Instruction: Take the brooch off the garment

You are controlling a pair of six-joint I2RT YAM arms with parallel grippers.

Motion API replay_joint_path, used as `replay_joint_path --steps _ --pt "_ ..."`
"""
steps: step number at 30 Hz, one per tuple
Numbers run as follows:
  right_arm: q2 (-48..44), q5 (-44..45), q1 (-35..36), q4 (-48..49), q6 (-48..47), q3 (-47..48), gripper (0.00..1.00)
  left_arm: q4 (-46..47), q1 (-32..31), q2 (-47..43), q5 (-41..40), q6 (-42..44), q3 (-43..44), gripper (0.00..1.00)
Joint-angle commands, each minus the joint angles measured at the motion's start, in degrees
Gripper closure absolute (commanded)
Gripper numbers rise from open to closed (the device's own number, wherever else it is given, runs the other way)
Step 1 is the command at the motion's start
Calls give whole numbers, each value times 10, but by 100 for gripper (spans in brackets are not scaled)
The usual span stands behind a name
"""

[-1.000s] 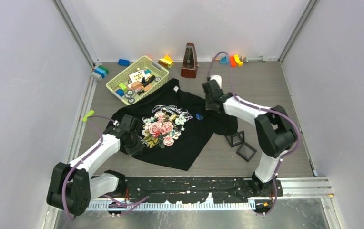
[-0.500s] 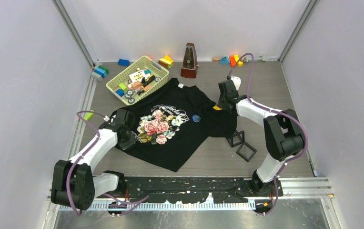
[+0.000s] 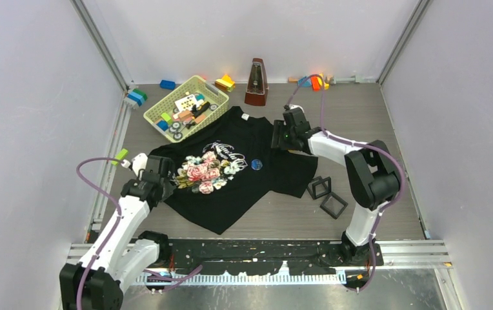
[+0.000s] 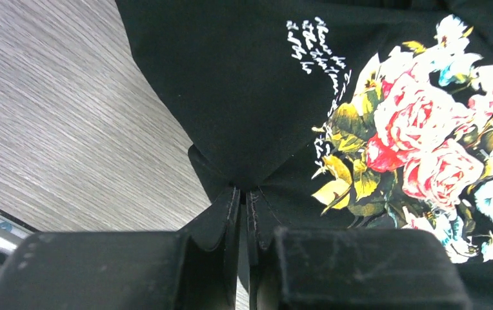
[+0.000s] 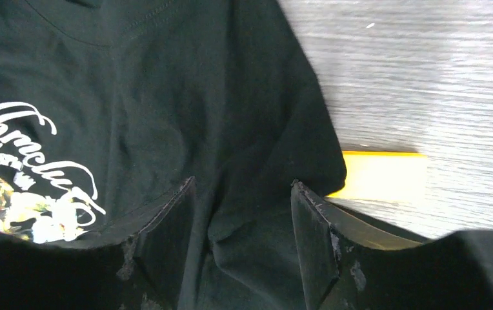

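A black T-shirt (image 3: 237,190) with pink roses and white script lies flat on the counter (image 3: 360,116). The brooch (image 3: 257,164), a tiny round blue dot, sits just beside the lettering. The left tool (image 4: 244,194) is clamped on a fold of the shirt; the right tool (image 5: 244,194) stands apart over its shoulder.
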Motion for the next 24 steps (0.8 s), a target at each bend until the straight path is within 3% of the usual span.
replay_joint_path --steps 1,5,9,12,17,24 --pt "32 35 19 -38 -2 43 41 15 0 -21 -54 -13 -7 92" --pt "38 60 20 -41 15 38 55 -6 -1 15 -73 -17 9 96" --pt "41 86 20 -52 27 38 80 -52 3 23 -122 -66 25 92" --pt "40 101 20 -70 41 41 97 -47 16 11 -111 -78 26 92" --pt "29 108 20 -133 60 22 99 -35 25 -2 -115 -78 38 92" --pt "-93 71 53 -146 91 -94 100 -2 26 52 -97 -22 68 91"
